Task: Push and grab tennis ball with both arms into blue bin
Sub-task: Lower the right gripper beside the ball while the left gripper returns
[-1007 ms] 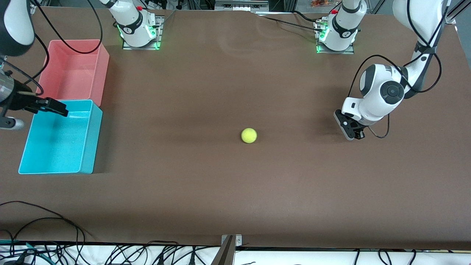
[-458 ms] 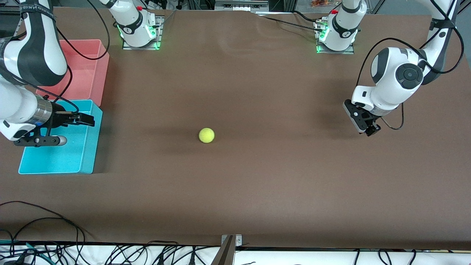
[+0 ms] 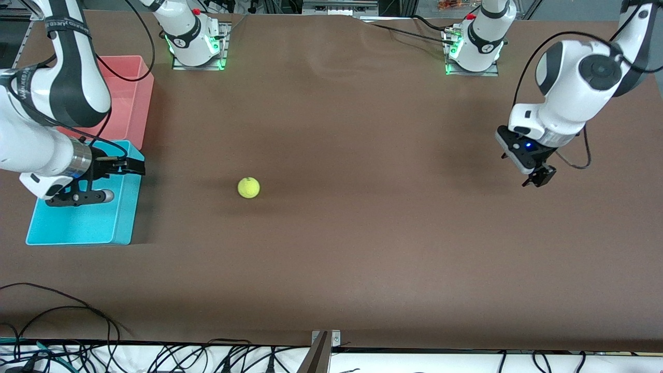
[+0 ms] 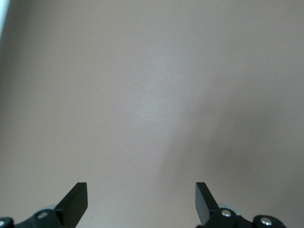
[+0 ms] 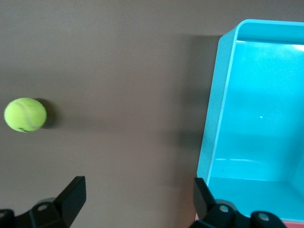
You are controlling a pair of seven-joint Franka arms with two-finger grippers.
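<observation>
Tennis ball [image 3: 248, 187] on table nr blue bin [image 3: 77, 228], round; left gripper [image 3: 538, 178], right gripper [image 3: 135, 167] both spread, empty.

The small fuzzy yellow-green tennis ball [image 5: 25, 114] sits on the flat brown counter [image 5: 118, 71]. It has a soft dark shadow beside it. The light-blue plastic bin with rounded corners [image 5: 223, 104] stands on the same counter, well apart from the ball. We can look down into the bin and see its smooth blue floor and shiny walls. The bin's wall casts a dark shadow on the counter. The right hand [image 5: 137, 202] has two black fingers [image 5: 71, 197] spread wide apart. One finger is over bare counter, and the other is over the bin's wall.
</observation>
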